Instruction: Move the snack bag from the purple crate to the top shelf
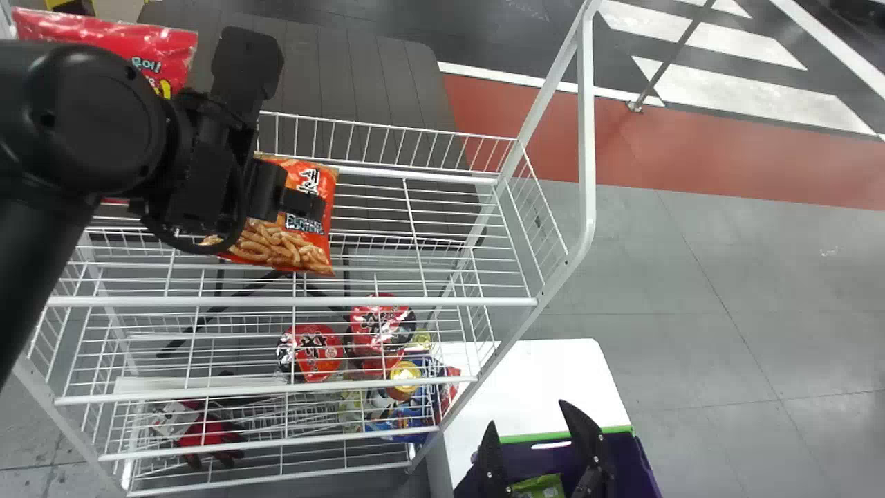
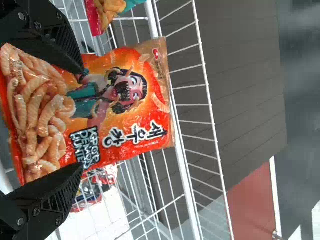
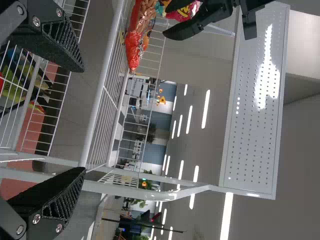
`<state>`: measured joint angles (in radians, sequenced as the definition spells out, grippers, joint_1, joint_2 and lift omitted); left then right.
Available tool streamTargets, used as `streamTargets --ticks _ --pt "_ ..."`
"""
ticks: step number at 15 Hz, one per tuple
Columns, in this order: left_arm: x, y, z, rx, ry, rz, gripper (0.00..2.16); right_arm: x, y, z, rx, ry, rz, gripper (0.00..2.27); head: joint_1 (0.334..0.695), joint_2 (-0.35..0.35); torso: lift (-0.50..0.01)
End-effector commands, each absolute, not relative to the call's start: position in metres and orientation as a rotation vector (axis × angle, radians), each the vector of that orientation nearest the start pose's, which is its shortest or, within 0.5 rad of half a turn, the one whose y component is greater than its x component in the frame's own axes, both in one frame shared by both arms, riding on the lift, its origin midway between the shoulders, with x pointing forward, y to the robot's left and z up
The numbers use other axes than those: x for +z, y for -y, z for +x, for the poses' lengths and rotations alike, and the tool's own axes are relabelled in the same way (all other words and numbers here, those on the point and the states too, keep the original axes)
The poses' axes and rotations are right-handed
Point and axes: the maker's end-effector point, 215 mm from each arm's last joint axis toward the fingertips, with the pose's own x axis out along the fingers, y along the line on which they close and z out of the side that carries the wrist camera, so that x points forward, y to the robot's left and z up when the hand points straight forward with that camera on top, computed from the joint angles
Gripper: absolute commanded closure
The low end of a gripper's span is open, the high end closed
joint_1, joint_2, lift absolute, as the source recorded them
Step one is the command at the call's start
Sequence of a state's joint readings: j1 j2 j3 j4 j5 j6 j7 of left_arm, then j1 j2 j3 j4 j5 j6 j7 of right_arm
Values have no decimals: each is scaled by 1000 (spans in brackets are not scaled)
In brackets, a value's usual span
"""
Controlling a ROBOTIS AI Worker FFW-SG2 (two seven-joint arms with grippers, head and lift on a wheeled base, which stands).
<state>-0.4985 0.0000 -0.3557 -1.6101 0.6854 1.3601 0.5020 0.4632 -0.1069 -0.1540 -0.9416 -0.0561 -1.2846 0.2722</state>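
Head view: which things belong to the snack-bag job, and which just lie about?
Job:
- orange snack bag, at the left claw
- top shelf
- purple crate

Lying about, apparently:
- red bag
- red round packs lower down
- green packet in the crate

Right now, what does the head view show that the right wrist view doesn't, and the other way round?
Head view alone: the purple crate with a green bag inside, and the white tabletop.

Right wrist view alone: the perforated panel and ceiling lights.

Both: the wire rack, the orange snack bag, the left tool and the right tool.
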Motion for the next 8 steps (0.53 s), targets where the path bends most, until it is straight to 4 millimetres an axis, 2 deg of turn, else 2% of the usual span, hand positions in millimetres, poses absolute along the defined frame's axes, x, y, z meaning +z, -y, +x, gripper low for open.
streamTargets --ticks 1,4,6,8 --pt "-381 -14 568 -304 -868 93 188 -467 283 277 154 190 -175 120 695 -350 1" --pt "-388 -20 575 -263 -865 100 215 -468 282 276 157 190 -175 120 695 -340 1" --pt "-395 -31 578 -224 -872 126 215 -467 281 276 158 195 -175 120 695 -334 1" --pt "-395 -38 583 -201 -874 145 215 -468 280 277 161 193 -173 120 695 -324 1"
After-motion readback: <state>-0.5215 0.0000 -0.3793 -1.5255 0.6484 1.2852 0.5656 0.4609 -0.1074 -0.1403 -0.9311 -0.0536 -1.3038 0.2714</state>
